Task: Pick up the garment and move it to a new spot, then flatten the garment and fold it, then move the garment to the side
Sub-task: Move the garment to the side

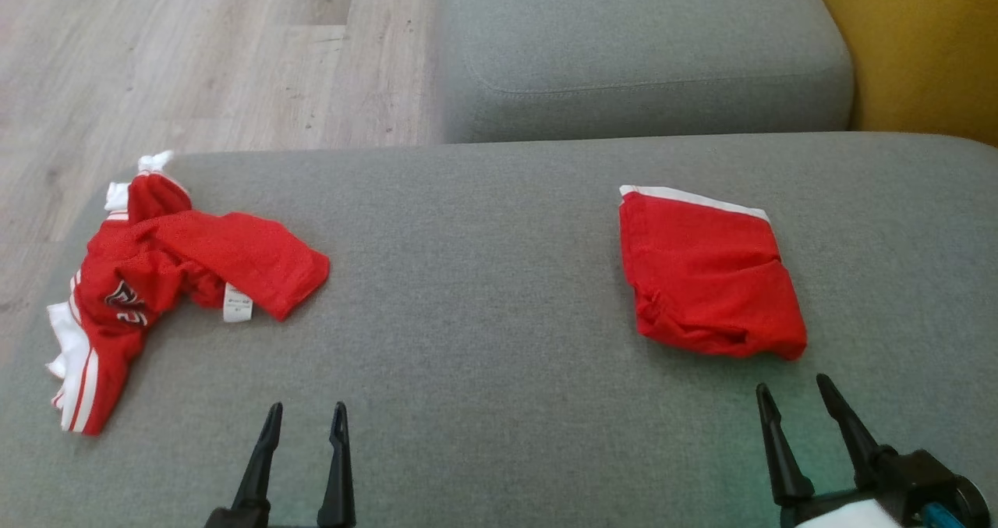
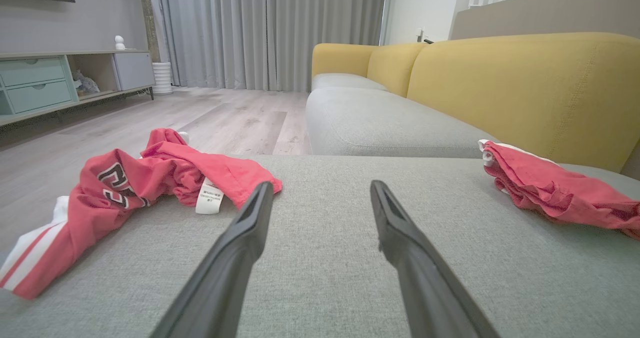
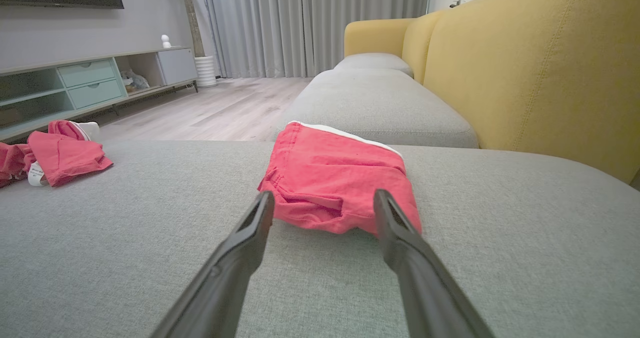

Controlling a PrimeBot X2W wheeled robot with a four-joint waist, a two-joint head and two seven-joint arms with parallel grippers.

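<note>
Grey cushion (image 1: 483, 224): broad and soft, it carried both red pieces; fingers pushed down hard would have caught its weave.
Crumpled jersey (image 1: 171, 271): heaped at the cushion's left edge. A thin, one-layer pinch could have dragged it over the side!
Folded garment (image 1: 706, 278): on the cushion's right; a stray nudge would have undone it.
Left gripper (image 1: 306, 408): fingers spread, empty, at the cushion's near edge.
Right gripper (image 1: 792, 384): spread too, holding nothing.
Care tag (image 1: 237, 303): flopped loose, easily snagged.

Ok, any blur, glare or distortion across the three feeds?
Head view: soft, grainy, even light, greenish cast along the bottom edge below the folded garment. Left wrist view: wide-angle stretch, jaws loom soft, crumpled garment washed pinkish. Right wrist view: same stretch; no glare.
</note>
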